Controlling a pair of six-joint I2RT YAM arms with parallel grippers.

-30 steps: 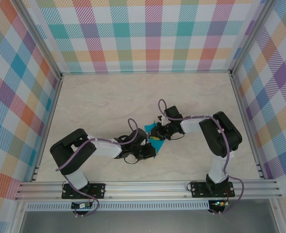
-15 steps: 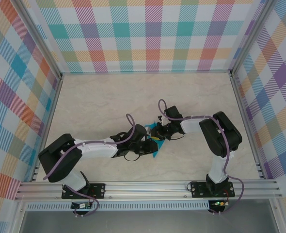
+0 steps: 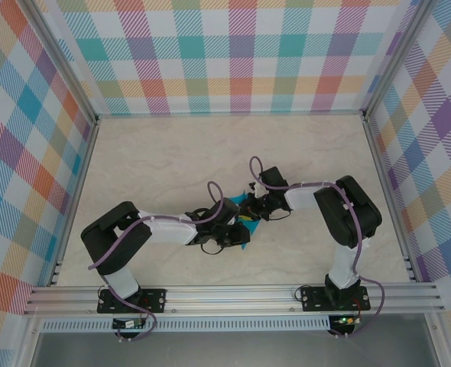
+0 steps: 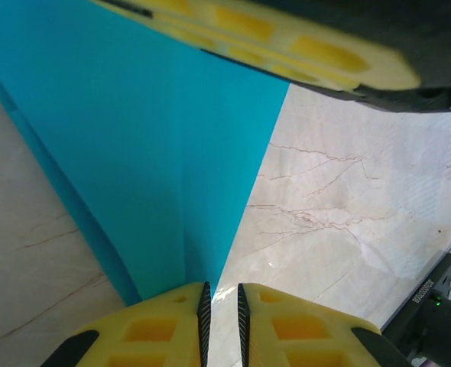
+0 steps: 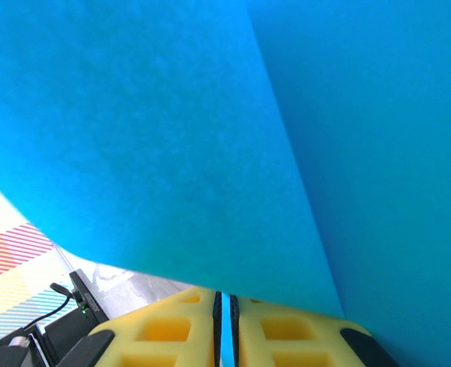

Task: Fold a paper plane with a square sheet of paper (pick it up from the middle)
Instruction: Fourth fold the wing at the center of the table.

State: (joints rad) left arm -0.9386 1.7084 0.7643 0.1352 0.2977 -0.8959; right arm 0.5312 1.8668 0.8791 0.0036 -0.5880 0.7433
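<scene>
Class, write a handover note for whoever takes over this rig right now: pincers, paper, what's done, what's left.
Right pincer: shut on the teal paper.
Left pincer: nearly shut at the paper's narrow end; grip unclear.
Paper: mid-table, between the two pincers.
Done: paper is creased and tapers to a point.
Left: probably the remaining folds; it does not yet look like a finished plane.

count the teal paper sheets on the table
1: a creased teal-blue paper sheet on the pale marble table, between the left arm and right arm; another could hide beneath them.
</scene>
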